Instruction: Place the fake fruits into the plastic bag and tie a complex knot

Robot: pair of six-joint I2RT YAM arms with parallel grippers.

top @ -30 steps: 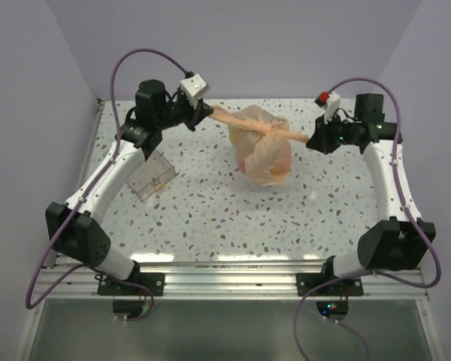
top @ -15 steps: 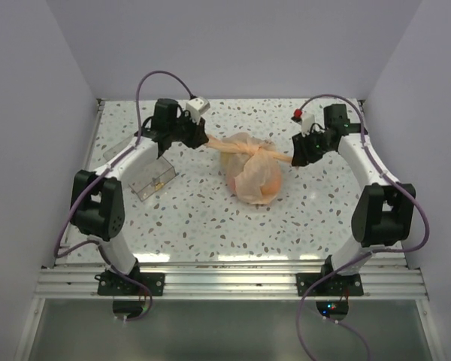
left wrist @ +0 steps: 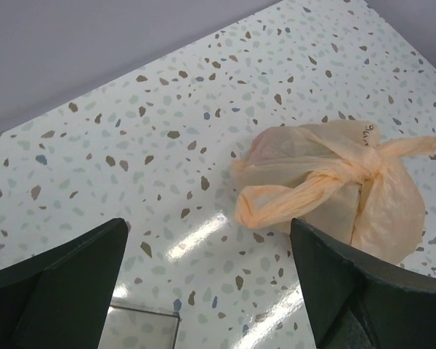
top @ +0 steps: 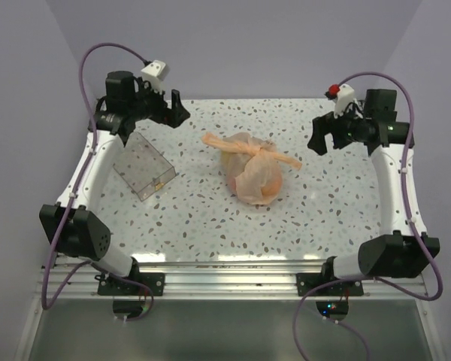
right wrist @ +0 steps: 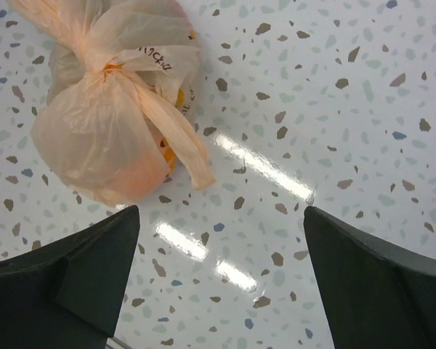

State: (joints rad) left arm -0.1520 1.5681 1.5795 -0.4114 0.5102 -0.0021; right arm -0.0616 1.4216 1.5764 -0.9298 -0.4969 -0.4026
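Knot (top: 253, 150) on plastic bag (top: 255, 177) looks tied, centre frame; left tool (top: 176, 113) and right tool (top: 316, 140) spread, empty, we note. Next, we judge: perhaps a second tie.

I see a clear plastic tray (top: 144, 171) mid-left of frame, set at an angle on speckled terrazzo tabletop (top: 203, 222).

Bag (top: 252, 171) mid table (top: 210, 218), tray (top: 144, 171) to its left; L hand (top: 179, 113) back-left, R hand (top: 316, 135) back-right, both off bag.
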